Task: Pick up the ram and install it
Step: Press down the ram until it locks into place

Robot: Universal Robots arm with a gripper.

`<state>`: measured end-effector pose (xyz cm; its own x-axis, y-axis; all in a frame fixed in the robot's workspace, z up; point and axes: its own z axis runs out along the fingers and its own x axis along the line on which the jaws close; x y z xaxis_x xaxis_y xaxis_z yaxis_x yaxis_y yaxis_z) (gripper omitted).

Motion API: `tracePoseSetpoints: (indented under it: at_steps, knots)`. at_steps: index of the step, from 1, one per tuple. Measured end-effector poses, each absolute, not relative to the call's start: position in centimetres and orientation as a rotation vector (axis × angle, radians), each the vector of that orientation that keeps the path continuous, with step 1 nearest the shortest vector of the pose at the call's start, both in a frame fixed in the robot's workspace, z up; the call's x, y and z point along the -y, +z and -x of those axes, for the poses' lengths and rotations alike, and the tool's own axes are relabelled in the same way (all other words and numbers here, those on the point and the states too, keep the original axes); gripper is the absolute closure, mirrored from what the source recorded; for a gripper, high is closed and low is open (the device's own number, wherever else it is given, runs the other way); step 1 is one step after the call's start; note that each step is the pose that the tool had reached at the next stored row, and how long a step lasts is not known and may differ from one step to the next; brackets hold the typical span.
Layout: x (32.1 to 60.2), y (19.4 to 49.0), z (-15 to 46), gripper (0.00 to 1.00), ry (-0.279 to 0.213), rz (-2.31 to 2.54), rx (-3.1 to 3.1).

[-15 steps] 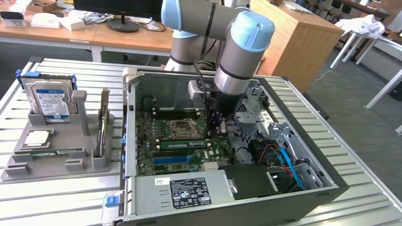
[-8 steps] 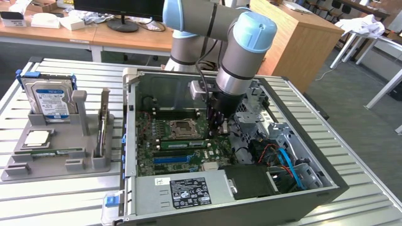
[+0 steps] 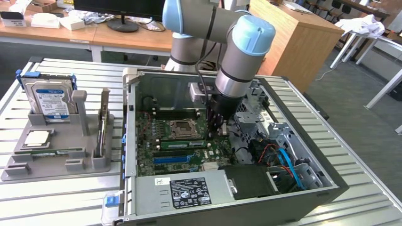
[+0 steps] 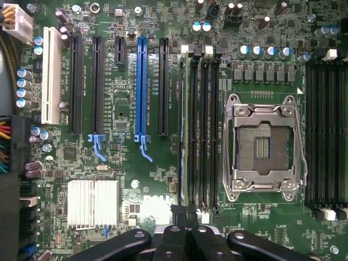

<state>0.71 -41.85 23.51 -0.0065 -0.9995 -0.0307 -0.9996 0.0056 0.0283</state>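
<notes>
Now, ram [image 3: 182, 144]: green strip standing on edge among the slots [image 4: 204, 130] beside the socket [image 4: 265, 142]; it looks seated, or nearly so.
Gripper [image 4: 187, 231]: fingers pressed together, pinching nothing, low at the end of the slots, near the ram's end.
Doing it well: push straight down, evenly along the top edge; a tilted strip would jam.
Check: latches [image 4: 208, 50] snapped in at both ends.
Around: open case [image 3: 326, 174].

The ram [image 3: 182, 144] sits inside the case [image 3: 301, 200] — just beside the socket [image 3: 184, 127].
</notes>
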Motion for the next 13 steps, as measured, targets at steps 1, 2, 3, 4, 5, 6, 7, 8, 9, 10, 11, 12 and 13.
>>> tracePoseSetpoints:
  at_steps: [1, 2, 3, 4, 5, 6, 7, 8, 9, 10, 11, 12, 13]
  knots:
    - [41.85, 23.46, -0.71, 0.9, 0.065, 2.213, -2.226]
    - [41.85, 23.47, -0.71, 0.9, 0.065, 2.213, -2.226]
    - [41.86, 23.47, -0.71, 0.9, 0.065, 2.213, -2.227]
    - [41.85, 23.47, -0.71, 0.9, 0.065, 2.213, -2.227]
    - [41.78, 23.44, -0.7, 0.9, 0.066, 2.212, -2.227]
    - [41.69, 23.43, -0.71, 0.9, 0.066, 2.213, -2.227]
    - [41.65, 23.42, -0.71, 0.9, 0.066, 2.213, -2.226]
    - [41.64, 23.42, -0.71, 0.9, 0.066, 2.213, -2.226]
    - [41.64, 23.42, -0.71, 0.9, 0.066, 2.213, -2.226]
    - [41.64, 23.42, -0.71, 0.9, 0.065, 2.213, -2.226]
    - [41.64, 23.42, -0.71, 0.9, 0.065, 2.213, -2.226]
    - [41.63, 23.38, -0.71, 0.9, 0.066, 2.213, -2.226]
    - [41.63, 23.3, -0.71, 0.9, 0.066, 2.213, -2.226]
